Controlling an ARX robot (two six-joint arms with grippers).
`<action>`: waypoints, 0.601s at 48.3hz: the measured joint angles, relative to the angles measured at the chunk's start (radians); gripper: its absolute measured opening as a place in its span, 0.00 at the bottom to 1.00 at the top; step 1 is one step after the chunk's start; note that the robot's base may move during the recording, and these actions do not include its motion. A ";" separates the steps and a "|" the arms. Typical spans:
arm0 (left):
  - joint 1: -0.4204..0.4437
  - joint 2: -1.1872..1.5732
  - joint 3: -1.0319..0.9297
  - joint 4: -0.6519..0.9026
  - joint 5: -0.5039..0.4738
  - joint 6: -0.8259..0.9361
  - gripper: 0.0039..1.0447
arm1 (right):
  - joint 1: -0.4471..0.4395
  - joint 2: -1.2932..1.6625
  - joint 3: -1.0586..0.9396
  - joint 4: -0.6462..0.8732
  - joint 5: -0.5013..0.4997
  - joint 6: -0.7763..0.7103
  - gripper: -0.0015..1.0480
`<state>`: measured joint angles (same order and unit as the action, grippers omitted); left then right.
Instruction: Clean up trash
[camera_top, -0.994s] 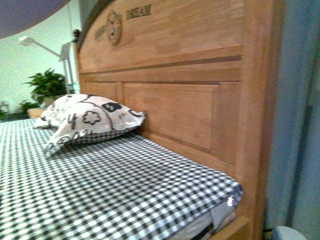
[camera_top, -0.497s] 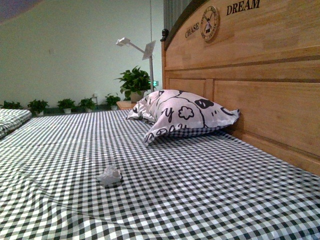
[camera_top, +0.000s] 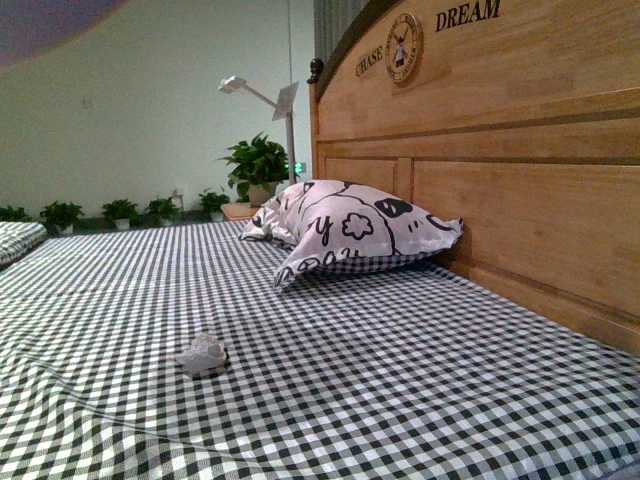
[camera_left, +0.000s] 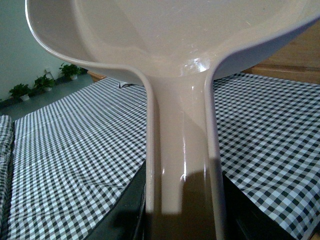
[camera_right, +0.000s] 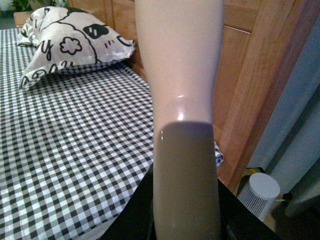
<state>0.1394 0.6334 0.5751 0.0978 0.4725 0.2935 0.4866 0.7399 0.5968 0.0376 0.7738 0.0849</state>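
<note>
Ahead, trash (camera_top: 201, 354); left pincer (camera_left: 182, 225) on dustpan (camera_left: 165, 35), right pincer (camera_right: 186, 220) on handle (camera_right: 180, 60).

Checked bed (camera_top: 400, 380), wooden headboard (camera_top: 520, 200)

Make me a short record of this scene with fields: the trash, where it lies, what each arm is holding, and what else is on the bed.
trash: paper ball, crumpled, white
location: loose on the checked sheet, near left in the front view
pillow: against the headboard, well apart from the trash
left gripper: shut on the dustpan, pan raised over the bed
right gripper: shut on a beige handle, far end out of view
status: trash not yet collected
</note>
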 joint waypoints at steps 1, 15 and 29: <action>0.000 0.000 0.000 0.000 0.000 0.000 0.25 | 0.000 0.000 0.000 0.000 0.000 0.000 0.18; 0.006 -0.003 0.000 0.000 -0.021 -0.004 0.25 | 0.004 0.007 0.000 0.000 -0.019 -0.003 0.18; 0.011 0.026 0.052 -0.159 0.032 -0.084 0.25 | 0.000 -0.001 -0.001 0.000 0.001 -0.003 0.18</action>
<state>0.1505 0.6590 0.6270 -0.0616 0.5045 0.2092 0.4862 0.7391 0.5957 0.0372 0.7750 0.0818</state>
